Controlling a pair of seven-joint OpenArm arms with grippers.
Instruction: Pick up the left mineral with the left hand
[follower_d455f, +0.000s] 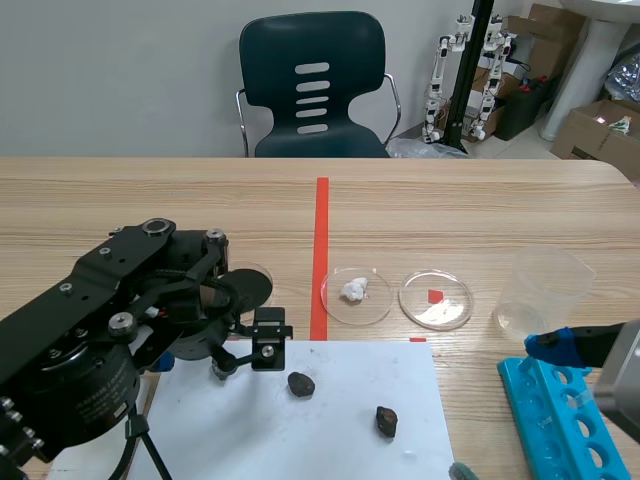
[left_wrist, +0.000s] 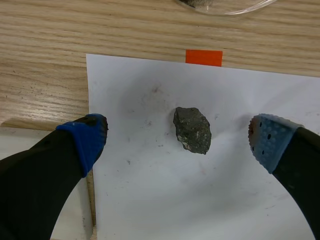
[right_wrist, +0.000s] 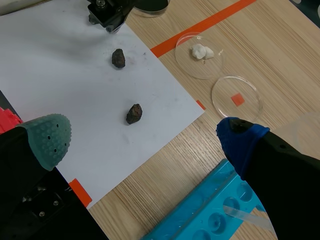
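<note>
Right now your left hand (left_wrist: 178, 139) hangs wide open, gripping nothing, with the left mineral (left_wrist: 192, 130) lying on the white paper (left_wrist: 150, 200) squarely between its fingers (left_wrist: 87, 137), so closing should catch it

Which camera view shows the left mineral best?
The left wrist view: the left mineral lies close and whole on the white paper, between the left arm's open jaws. The scene view shows it only as a small dark lump; the right wrist view shows it small and far.
</note>
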